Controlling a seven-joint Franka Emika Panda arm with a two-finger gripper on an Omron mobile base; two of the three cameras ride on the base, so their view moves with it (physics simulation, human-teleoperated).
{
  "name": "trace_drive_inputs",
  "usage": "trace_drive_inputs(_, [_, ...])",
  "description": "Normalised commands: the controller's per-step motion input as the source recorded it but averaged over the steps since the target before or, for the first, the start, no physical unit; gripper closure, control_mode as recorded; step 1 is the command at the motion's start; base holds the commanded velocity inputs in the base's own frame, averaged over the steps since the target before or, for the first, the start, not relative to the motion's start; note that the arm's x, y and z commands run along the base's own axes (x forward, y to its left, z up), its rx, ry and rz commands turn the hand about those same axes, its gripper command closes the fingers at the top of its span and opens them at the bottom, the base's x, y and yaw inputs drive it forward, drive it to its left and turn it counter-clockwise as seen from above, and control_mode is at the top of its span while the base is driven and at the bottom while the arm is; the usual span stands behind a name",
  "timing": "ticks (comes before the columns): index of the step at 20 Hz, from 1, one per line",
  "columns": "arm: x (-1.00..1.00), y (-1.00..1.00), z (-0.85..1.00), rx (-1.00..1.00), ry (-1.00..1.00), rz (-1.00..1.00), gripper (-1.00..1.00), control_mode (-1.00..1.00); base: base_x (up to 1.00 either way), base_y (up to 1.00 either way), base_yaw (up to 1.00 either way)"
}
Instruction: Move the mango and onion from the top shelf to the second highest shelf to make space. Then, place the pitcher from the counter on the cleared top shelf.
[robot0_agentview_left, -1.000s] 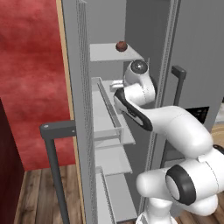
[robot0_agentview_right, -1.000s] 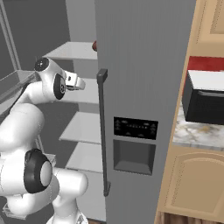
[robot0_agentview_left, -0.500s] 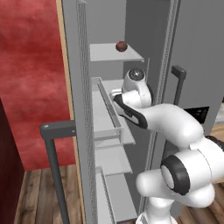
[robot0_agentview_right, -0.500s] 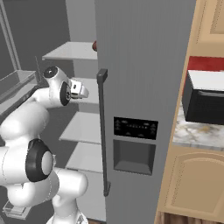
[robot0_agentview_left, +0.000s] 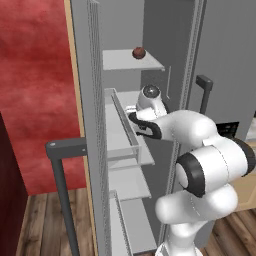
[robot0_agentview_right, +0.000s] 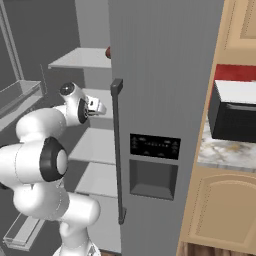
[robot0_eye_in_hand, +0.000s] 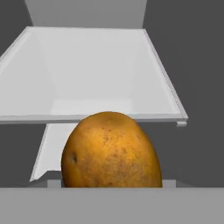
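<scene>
So, change: arm is dropping from just under top-shelf height and tucking deeper into the open fridge; the wrist is now sitting level with the shelf below.
Gripper (robot0_agentview_right: 98, 106): clenched around the mango (robot0_eye_in_hand: 109, 151), jaws fairly wide; the fruit is hanging right in front of the hand camera with nothing under it, so I'm reading it as carried, not resting.
Mango position: off the top shelf, hovering in front of a pale grey shelf (robot0_eye_in_hand: 87, 87) whose front edge is running just behind it; judging by the arm's height, that is the second highest shelf (robot0_agentview_right: 102, 116), but I can't confirm it from the hand view alone.
Meaning for task: first transfer is looking more than halfway done; the lowering is done, and what's remaining is moving in over the shelf and letting go.
Top shelf (robot0_agentview_left: 125, 61): holding the onion (robot0_agentview_left: 139, 52) toward the back right; the rest of its surface is looking bare.
Target shelf contents: nothing is lying on the part the hand camera is seeing.
Door bin (robot0_agentview_left: 122, 135): clear-walled tray on the open door, just left of the arm; contents can't be made out.
Counter (robot0_agentview_right: 225, 150): carrying a black-and-white box appliance (robot0_agentview_right: 235, 115) to the right of the fridge.
Pending: onion move, then the pitcher step, neither started.
</scene>
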Motion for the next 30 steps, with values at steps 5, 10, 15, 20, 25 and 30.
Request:
trace_drive_inputs(5, [0.56, 0.00, -0.20, 0.00, 0.00, 0.00, 1.00, -1.00, 0.00, 0.00, 0.00])
trace_drive_inputs(10, [0.62, 0.00, -0.22, 0.00, 0.00, 0.00, 1.00, -1.00, 0.00, 0.00, 0.00])
trace_drive_inputs(15, [0.60, 0.00, -0.30, 0.00, 0.00, 0.00, 1.00, -1.00, 0.00, 0.00, 0.00])
trace_drive_inputs(20, [0.59, 0.05, -0.36, 0.00, 0.00, 0.00, 1.00, -1.00, 0.00, 0.00, 0.00])
trace_drive_inputs(25, [0.63, 0.19, -0.24, 0.00, 0.00, 0.00, 1.00, -1.00, 0.00, 0.00, 0.00])
trace_drive_inputs(30, [0.71, 0.21, -0.20, 0.00, 0.00, 0.00, 1.00, -1.00, 0.00, 0.00, 0.00])
